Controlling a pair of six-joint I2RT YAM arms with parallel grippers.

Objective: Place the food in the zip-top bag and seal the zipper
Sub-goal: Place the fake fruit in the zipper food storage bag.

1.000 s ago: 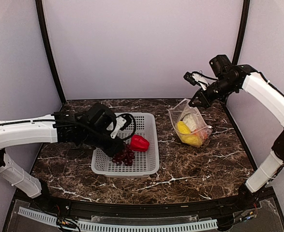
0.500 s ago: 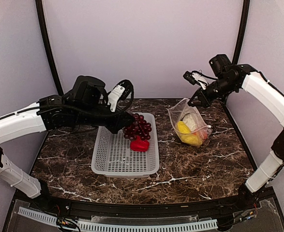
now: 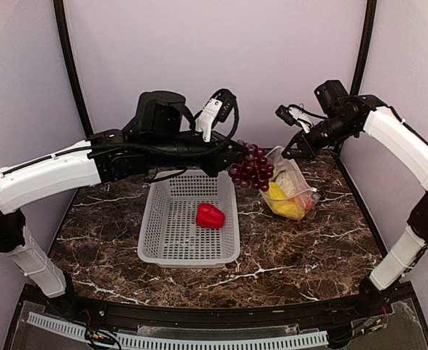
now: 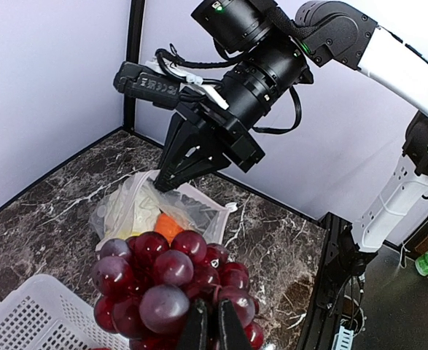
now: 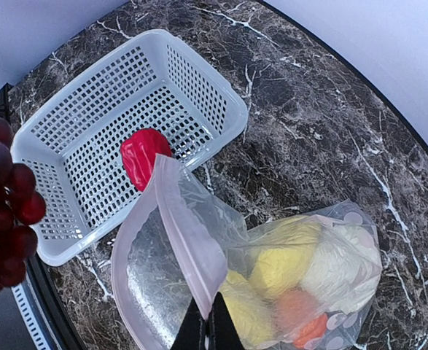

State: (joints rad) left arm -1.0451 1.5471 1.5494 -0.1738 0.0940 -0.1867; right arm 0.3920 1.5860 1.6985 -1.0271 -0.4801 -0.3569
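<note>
Basket (image 3: 171, 235) holds red pepper (image 3: 210, 216); left gripper (image 4: 213, 325) pinches grapes (image 4: 171, 279), right gripper (image 5: 206, 325) pinches bag (image 5: 171, 257).

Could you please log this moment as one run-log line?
left gripper: shut on grape bunch, airborne near bag mouth | right gripper: shut on zip-top bag rim, holding it open | red pepper: in basket

From the top external view we look down and forward from above and behind our arm bases, far enough back to hold the whole table (image 3: 308, 251). Our left wrist view sits close behind the left gripper (image 4: 211, 310) and grape bunch (image 4: 171, 281), facing roughly level toward the right arm (image 4: 388, 58) and zip-top bag (image 4: 137, 208). Our right wrist view looks steeply down past the right gripper (image 5: 208, 317), close over the bag, onto the basket (image 5: 90, 131). All three views share the bag, grape bunch and basket.
</note>
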